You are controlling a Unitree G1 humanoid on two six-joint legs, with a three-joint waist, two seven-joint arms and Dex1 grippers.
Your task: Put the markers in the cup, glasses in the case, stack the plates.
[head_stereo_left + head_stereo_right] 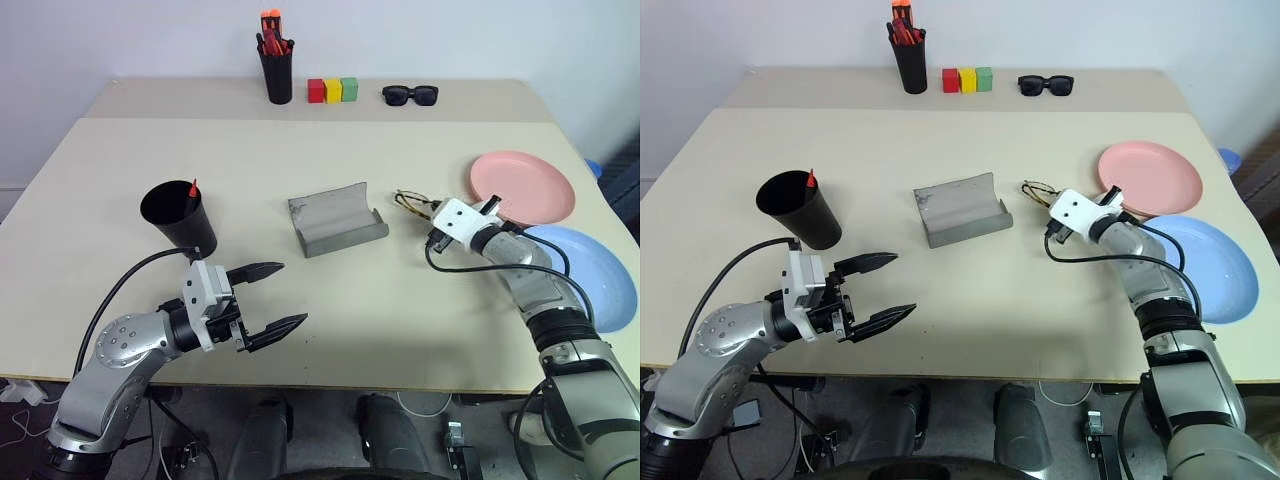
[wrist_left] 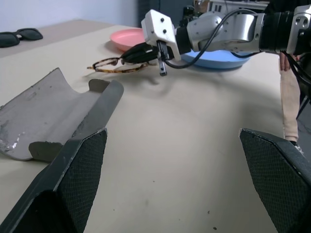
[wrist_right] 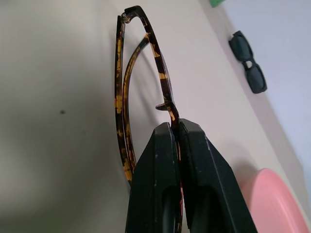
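A pale beige bench holds the scene. The right gripper has its two black fingers pressed together on the frame of the tortoiseshell glasses, pinching them near the bridge; the glasses lie on the bench between the grey case and the pink plate. The case sits open near the middle of the bench, its curved halves facing up, with nothing visible inside. The pink plate rests on the robot's right side, and the light blue plate lies just beside it, nearer the robot, partly hidden by the right arm; the two are not stacked. On the robot's left stands the wide black cup, upright, with the red end of a marker poking above its rim. The left gripper hovers near the front edge of the bench, just in front of the cup, its fingers spread wide and holding nothing. Along the far edge stand a black pen pot full of orange-red pens, three coloured blocks in a row, and black sunglasses.
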